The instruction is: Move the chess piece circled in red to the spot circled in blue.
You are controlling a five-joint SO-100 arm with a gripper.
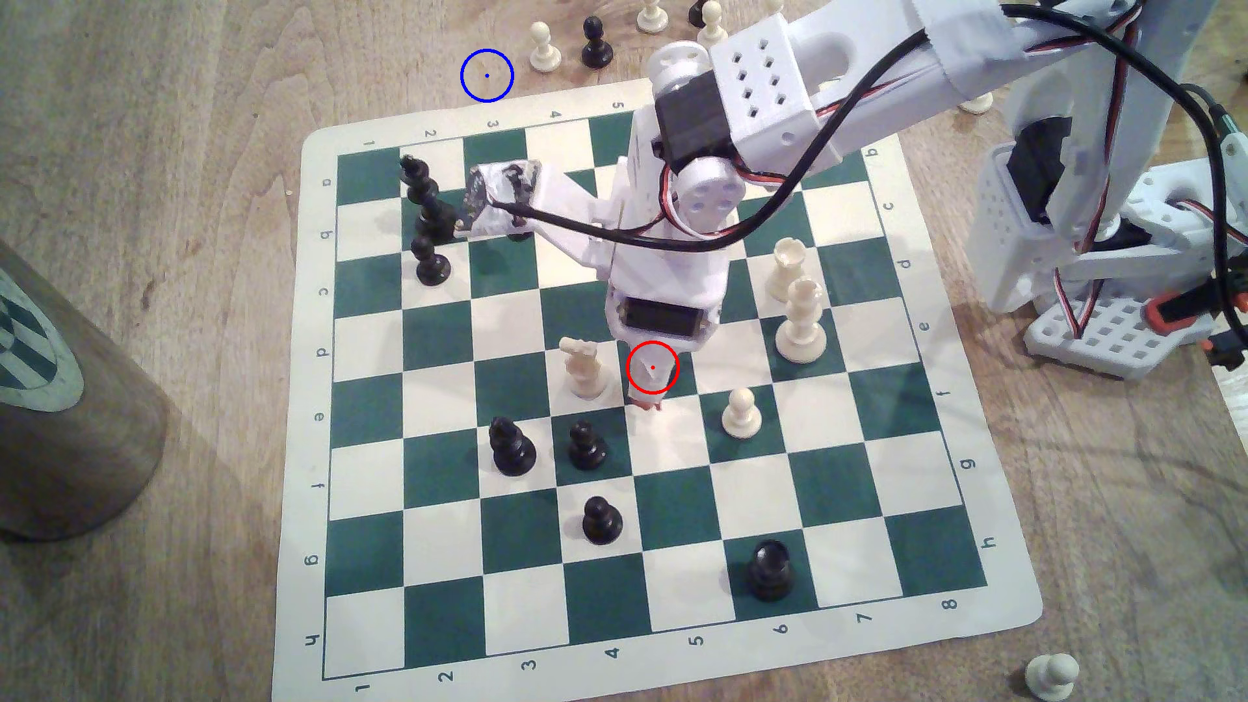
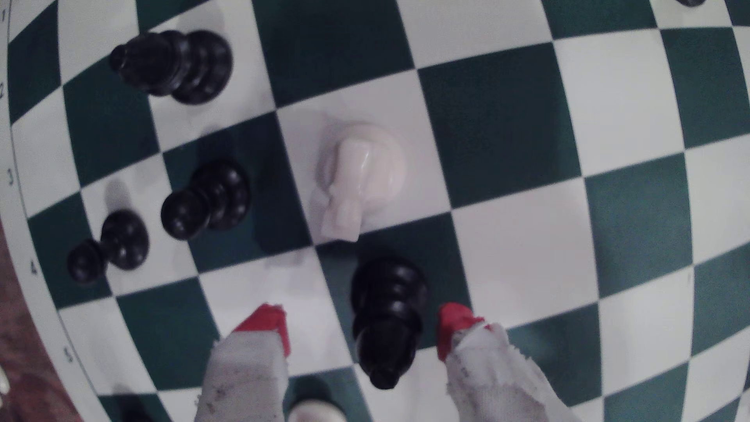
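1. Gripper (image 2: 363, 330) hangs spread wide, red-tipped fingers (image 2: 268, 324) either side of the black bishop (image 2: 387, 320), not touching.
2. Bishop stands just beside the white knight (image 2: 357, 178) on the chessboard (image 2: 527, 101).
3. Blue-circled spot (image 1: 487, 75) lies well apart from the knight, off the board.

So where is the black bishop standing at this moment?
In the wrist view the black bishop stands on a green square between the open gripper's red fingertips, beside the white knight.
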